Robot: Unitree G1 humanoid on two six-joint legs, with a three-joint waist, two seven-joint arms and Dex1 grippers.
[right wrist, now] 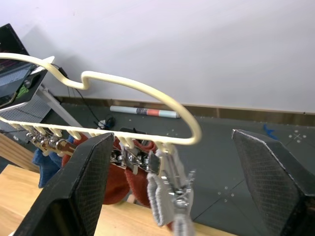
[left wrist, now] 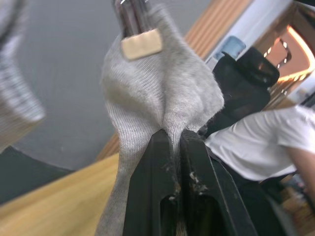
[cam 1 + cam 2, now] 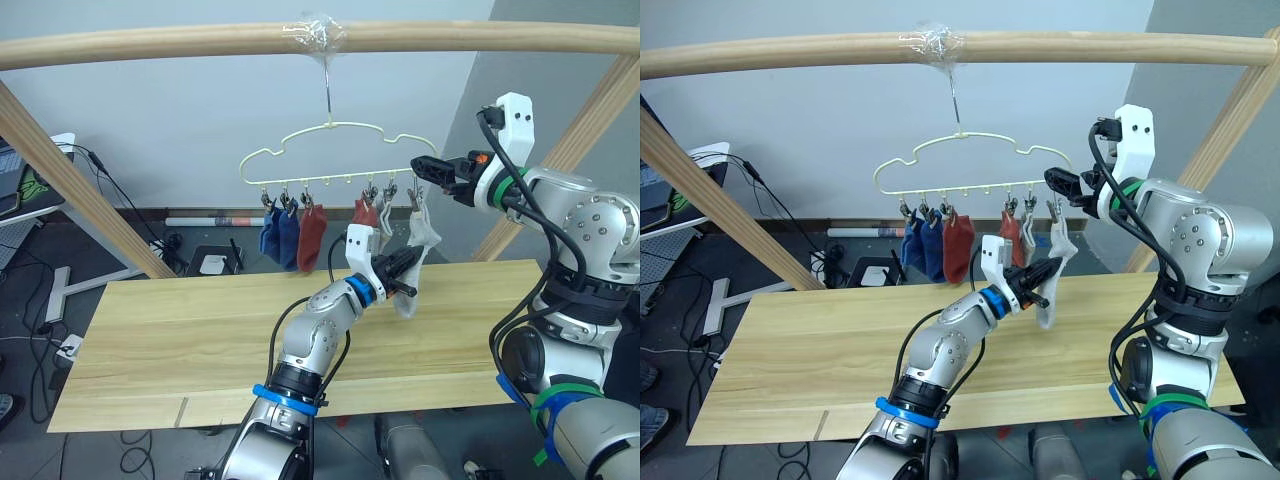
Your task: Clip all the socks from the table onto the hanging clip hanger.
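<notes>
The pale clip hanger (image 3: pixel 330 150) hangs by its hook from a wooden pole. Two blue socks (image 3: pixel 280 235), two rust red socks (image 3: pixel 312 238) and a light grey sock (image 3: pixel 385 225) hang from its clips. At the hanger's right end a second light grey sock (image 3: pixel 425 235) hangs from the last clip (image 2: pixel 133 14). My left gripper (image 2: pixel 172 142) is shut on this sock just below the clip. Beside the same end of the hanger, my right gripper (image 1: pixel 172 135) stands open, a finger on either side of the wire. No sock lies on the table (image 3: pixel 200 330).
The thick wooden pole frame (image 3: pixel 300 40) spans the top, with slanted legs at the left (image 3: pixel 80 190) and the right (image 3: pixel 590 120). A desk with a laptop (image 3: pixel 20 185) and cables stands at the far left. A person in a white shirt (image 2: pixel 256 142) is off to the side.
</notes>
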